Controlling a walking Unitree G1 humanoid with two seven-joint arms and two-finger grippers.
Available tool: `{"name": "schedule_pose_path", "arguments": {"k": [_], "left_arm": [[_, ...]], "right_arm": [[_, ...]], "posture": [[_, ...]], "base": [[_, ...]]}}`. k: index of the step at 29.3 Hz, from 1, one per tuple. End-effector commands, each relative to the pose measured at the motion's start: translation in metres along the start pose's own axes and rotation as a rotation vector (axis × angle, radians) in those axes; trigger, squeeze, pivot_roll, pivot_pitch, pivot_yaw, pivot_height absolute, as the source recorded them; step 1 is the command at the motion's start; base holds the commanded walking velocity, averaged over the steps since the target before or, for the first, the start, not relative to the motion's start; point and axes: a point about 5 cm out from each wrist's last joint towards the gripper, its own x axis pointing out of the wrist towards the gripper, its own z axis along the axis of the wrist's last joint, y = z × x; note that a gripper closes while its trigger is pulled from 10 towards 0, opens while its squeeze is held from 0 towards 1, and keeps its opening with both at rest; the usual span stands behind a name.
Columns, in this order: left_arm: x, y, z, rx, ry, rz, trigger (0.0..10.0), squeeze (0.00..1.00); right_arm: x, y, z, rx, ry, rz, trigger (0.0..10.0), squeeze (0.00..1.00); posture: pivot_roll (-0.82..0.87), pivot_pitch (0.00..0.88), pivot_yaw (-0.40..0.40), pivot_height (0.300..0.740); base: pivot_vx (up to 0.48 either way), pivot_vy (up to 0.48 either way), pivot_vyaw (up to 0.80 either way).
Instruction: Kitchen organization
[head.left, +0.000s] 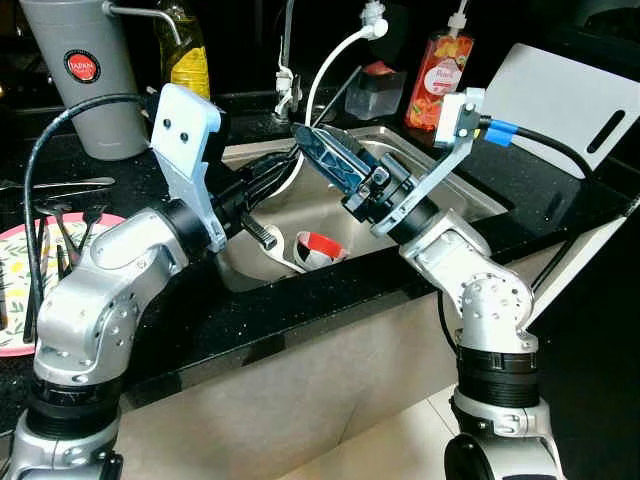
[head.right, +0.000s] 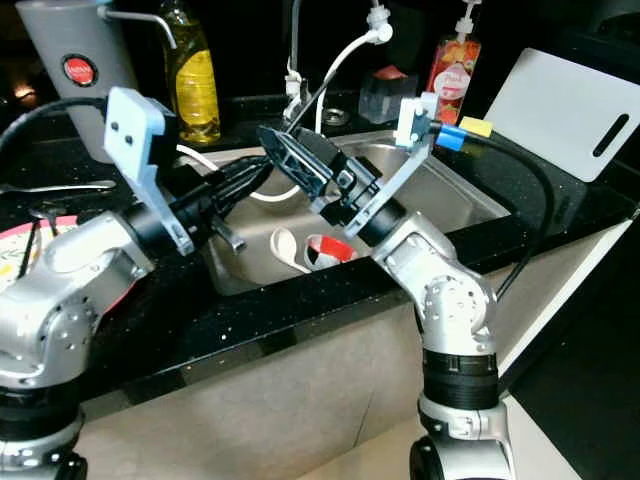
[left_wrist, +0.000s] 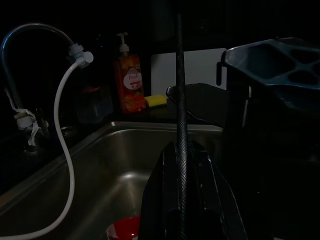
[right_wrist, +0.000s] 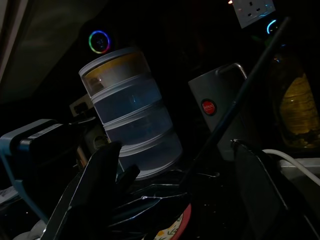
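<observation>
The left pincer squeezes a thin black stick over the sink. The right pincer is open. The stick looks light, stiff and slippery, so hold it low.

A round red badge on the grey pitcher at the counter's back left corner reads "JAPAN", with smaller lettering below it too small to make out. The orange soap bottle by the counter's back edge, behind the sink, carries a white label whose script cannot be read with confidence. In the right wrist view the same red badge on the pitcher is too dark to read.
</observation>
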Motion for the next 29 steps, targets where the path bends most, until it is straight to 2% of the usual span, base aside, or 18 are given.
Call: {"name": "schedule_pose_path", "arguments": {"k": [1, 2, 3, 4, 5, 6, 8, 9, 21, 22, 24, 25, 27, 28, 29], "left_arm": [[0.000, -0.008, 0.000, -0.016, -0.006, -0.042, 10.0, 0.00], [-0.001, -0.009, 0.000, -0.021, -0.009, -0.052, 10.0, 0.00], [-0.001, -0.010, 0.000, -0.022, -0.005, -0.057, 10.0, 0.00], [-0.001, -0.010, -0.001, -0.022, -0.003, -0.059, 10.0, 0.00], [-0.001, -0.010, -0.002, -0.021, 0.004, -0.059, 10.0, 0.00], [-0.001, -0.010, -0.002, -0.021, 0.005, -0.059, 10.0, 0.00], [-0.001, -0.010, -0.003, -0.020, 0.006, -0.059, 10.0, 0.00], [-0.001, -0.010, -0.002, -0.020, 0.006, -0.061, 10.0, 0.00], [-0.001, -0.008, -0.002, -0.003, 0.017, -0.026, 10.0, 0.00], [0.000, -0.007, -0.003, 0.001, 0.020, -0.009, 10.0, 0.00], [0.001, -0.006, -0.003, 0.004, 0.022, 0.002, 10.0, 0.00], [0.001, -0.004, -0.003, 0.005, 0.022, 0.016, 10.0, 0.00], [0.002, -0.001, -0.003, -0.007, 0.016, 0.036, 10.0, 0.00], [0.002, 0.001, -0.003, -0.014, 0.012, 0.052, 10.0, 1.00], [0.002, 0.002, -0.003, -0.019, 0.009, 0.062, 10.0, 1.00]], "right_arm": [[-0.003, -0.002, 0.002, 0.010, -0.008, -0.014, 5.6, 0.00], [-0.003, -0.002, 0.003, 0.012, -0.010, -0.015, 4.8, 0.00], [-0.003, -0.003, 0.003, 0.013, -0.010, -0.016, 4.8, 0.00], [-0.003, -0.003, 0.003, 0.015, -0.012, -0.016, 4.2, 0.00], [-0.003, -0.003, 0.004, 0.017, -0.014, -0.017, 3.3, 0.00], [-0.003, -0.003, 0.005, 0.018, -0.015, -0.018, 1.6, 0.00], [-0.003, -0.003, 0.005, 0.018, -0.016, -0.019, 1.6, 0.00], [-0.003, -0.003, 0.005, 0.018, -0.017, -0.020, 0.0, 0.00], [-0.003, -0.004, 0.007, 0.023, -0.024, -0.030, 0.0, 0.00], [-0.002, -0.004, 0.007, 0.019, -0.021, -0.031, 0.5, 0.00], [-0.002, -0.004, 0.007, 0.016, -0.018, -0.032, 0.5, 0.00], [-0.002, -0.004, 0.006, 0.012, -0.013, -0.037, 10.0, 0.00], [-0.002, -0.005, 0.005, 0.006, -0.004, -0.044, 10.0, 0.00], [-0.002, -0.005, 0.004, 0.000, -0.001, -0.050, 10.0, 0.00], [-0.002, -0.006, 0.004, -0.003, 0.001, -0.053, 10.0, 0.00]], "posture": [[-0.06, 0.094, -0.072, 0.740], [-0.06, 0.094, -0.072, 0.740], [-0.06, 0.094, -0.072, 0.740], [-0.06, 0.094, -0.072, 0.740], [-0.06, 0.094, -0.072, 0.740], [-0.06, 0.094, -0.072, 0.740], [-0.06, 0.094, -0.073, 0.740], [-0.06, 0.095, -0.074, 0.740], [-0.06, 0.095, -0.075, 0.740], [-0.06, 0.095, -0.074, 0.740], [-0.06, 0.095, -0.074, 0.740], [-0.06, 0.096, -0.073, 0.740], [-0.06, 0.096, -0.072, 0.740], [-0.06, 0.096, -0.071, 0.740], [-0.06, 0.096, -0.071, 0.740]], "base": [[0.000, 0.000, 0.00], [0.000, 0.000, 0.00], [0.000, 0.000, 0.00], [0.000, 0.000, 0.00], [0.000, 0.000, 0.00], [0.000, 0.000, 0.00], [0.000, 0.000, 0.00], [0.000, 0.000, 0.00], [0.000, 0.000, 0.00], [0.000, 0.000, 0.00], [0.000, 0.000, 0.00], [0.000, 0.000, 0.00], [0.000, 0.000, 0.00], [0.000, 0.000, 0.00], [0.000, 0.000, 0.00]]}}
